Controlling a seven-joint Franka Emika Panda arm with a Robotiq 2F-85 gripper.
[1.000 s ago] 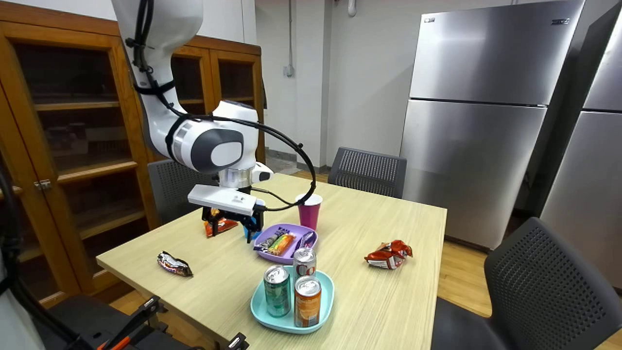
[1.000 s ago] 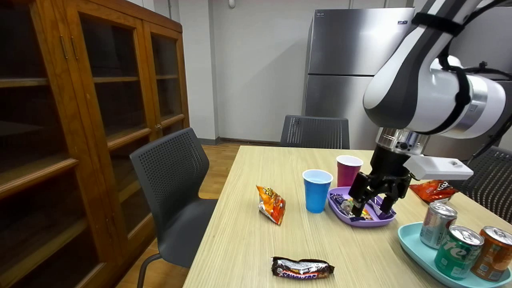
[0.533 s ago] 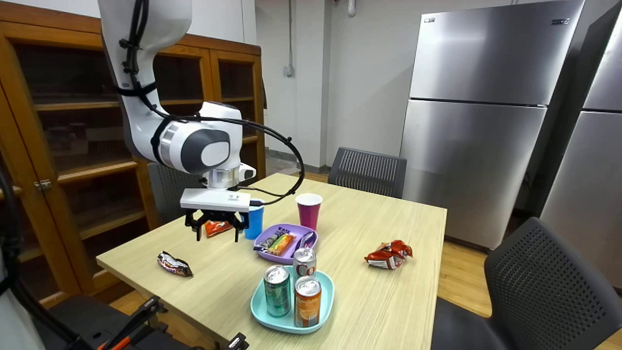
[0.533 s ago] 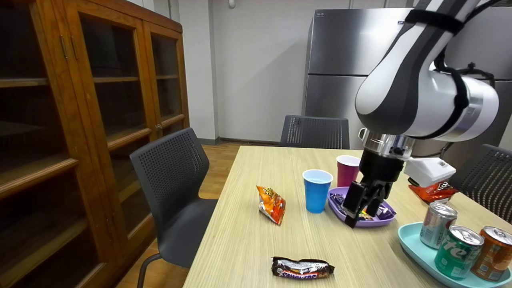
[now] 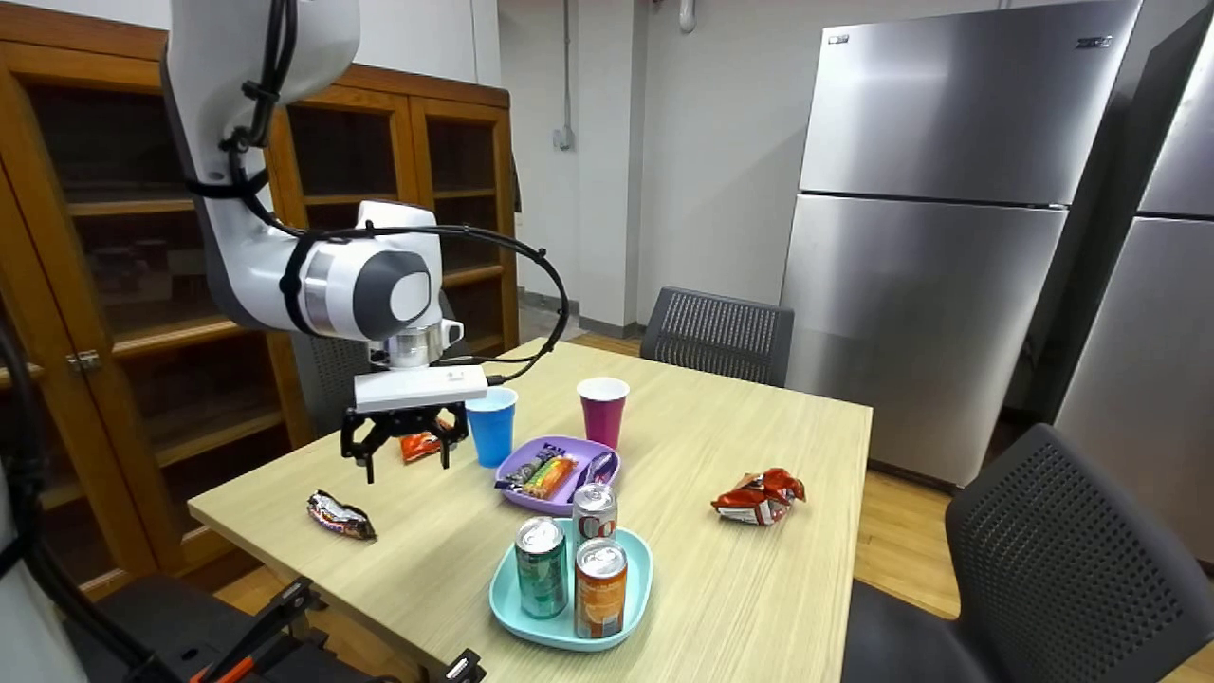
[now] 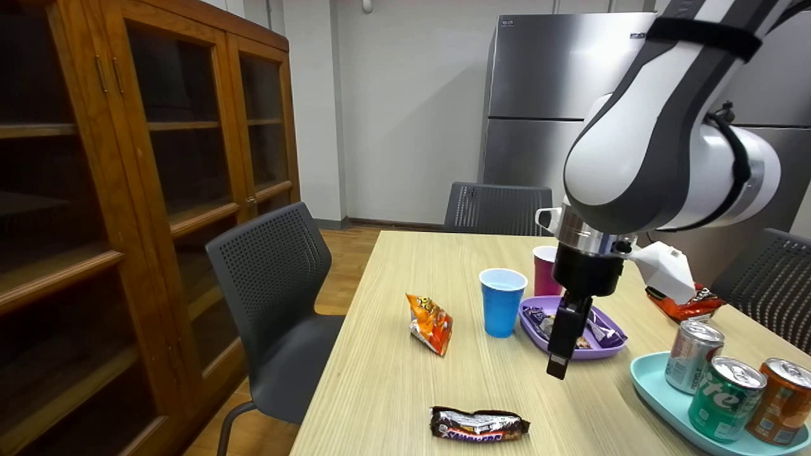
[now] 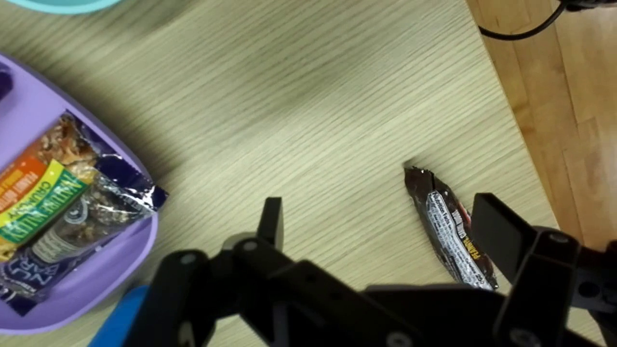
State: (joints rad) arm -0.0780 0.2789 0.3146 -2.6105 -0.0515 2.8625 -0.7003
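gripper (image 5: 408, 471) shifts away from the purple dish (image 7: 108, 270), nearer the brown-wrapped candy bar (image 7: 446, 226)

its fingers (image 7: 499, 233) stand wide apart, empty, above the table (image 5: 721, 417). the bar lies near the table's edge. it should be light, fairly firm, probably slippery and easily dented; best pinched gently across the middle, not by its crimped ends.

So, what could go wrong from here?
The open end effector isn't centred on the Snickers in the wrist view; lowering now might hit or miss it. The blue cup stands nearby, so a swing could tip it. A wrapper end overhangs the purple tray and could snag.
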